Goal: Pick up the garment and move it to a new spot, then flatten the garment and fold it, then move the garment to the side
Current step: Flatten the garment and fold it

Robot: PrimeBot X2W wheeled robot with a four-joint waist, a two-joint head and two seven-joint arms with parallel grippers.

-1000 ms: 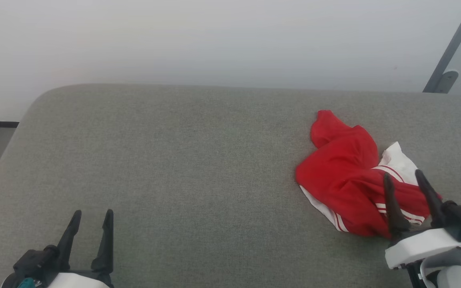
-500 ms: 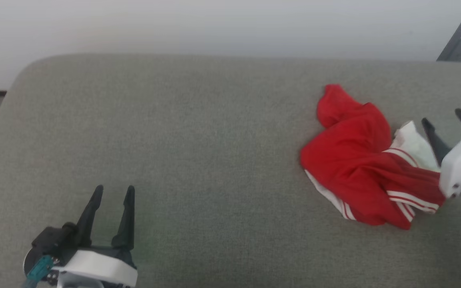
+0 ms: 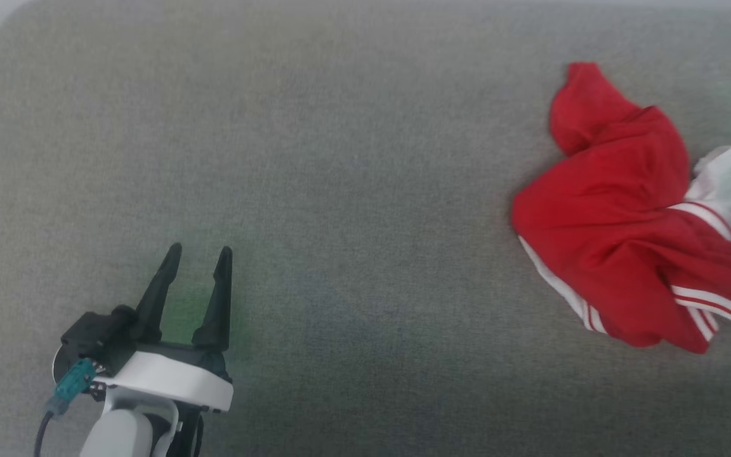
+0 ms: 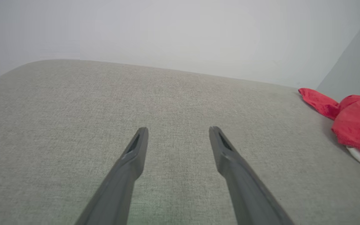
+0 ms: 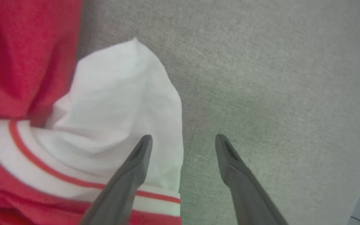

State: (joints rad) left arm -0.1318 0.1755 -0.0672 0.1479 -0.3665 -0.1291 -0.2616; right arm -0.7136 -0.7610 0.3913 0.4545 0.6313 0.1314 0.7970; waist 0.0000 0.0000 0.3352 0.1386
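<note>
Your left hand [image 3: 200,249] hovers low over the near left of the grey upholstered surface [image 3: 353,190], its two dark fingers spread wide with nothing between them but bare fabric. The garment [image 3: 619,235] lies crumpled in a heap at the far right of that surface, well apart from your left hand. It is mostly bright red, with a white sleeve [image 5: 114,103] poking out on its right side and red-and-white striped trim [image 3: 714,304] along its near edge. No lettering shows in the folds. Your right hand [image 5: 183,136] is at that right side of the heap, fingers as wide apart as the left's and gripping nothing. In the right wrist view one finger lies over the white sleeve and the other over bare grey surface, so the sleeve's edge falls in the gap between them. You cannot tell from these views whether that finger touches the cloth or sits just above it. In the head view one dark fingertip of it shows at the right edge, beside the white sleeve.
</note>
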